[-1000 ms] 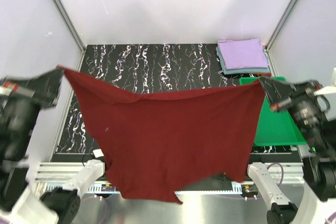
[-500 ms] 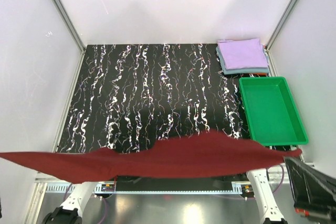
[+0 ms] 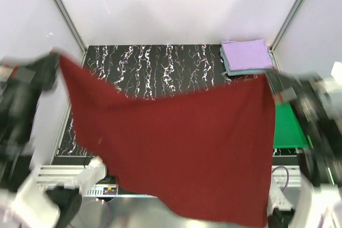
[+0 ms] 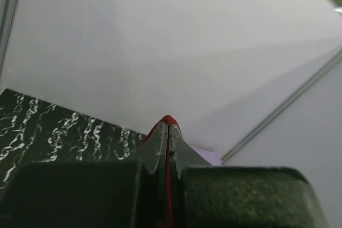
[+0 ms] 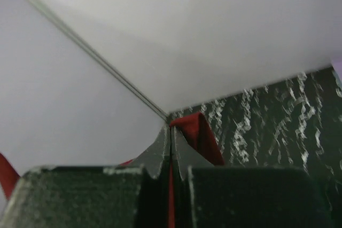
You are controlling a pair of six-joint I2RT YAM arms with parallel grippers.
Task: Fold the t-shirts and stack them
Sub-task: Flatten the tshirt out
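Here, the two arms are holding the red shirt (image 3: 176,142) up in the air, spread out wide like a sheet. The left gripper (image 4: 169,131) is pinching the top left corner. Its jaws are pressing together on a thin strip of red cloth, and a little red tip is poking out past them. The right gripper (image 5: 171,132) is pinching the top right corner. Its jaws are pressing together on the cloth too, and a fold of red is sticking out just beside the tips.

In the top view both arms are looking blurry. The shirt is hanging down from its two held corners, and its top edge is sagging a little in the middle. It is hiding most of the near part of the table (image 3: 160,60). Its bottom edge is hanging lowest on the right side. It is hard to tell if the shirt is touching the table anywhere.

At the far right corner of the table, the purple shirt (image 3: 247,54) is lying folded on top of the grey-blue shirt (image 3: 238,71), making a small pile. The tray (image 3: 291,126) is sitting just in front of that pile, by the right edge. The red shirt and the right arm are hiding much of it.
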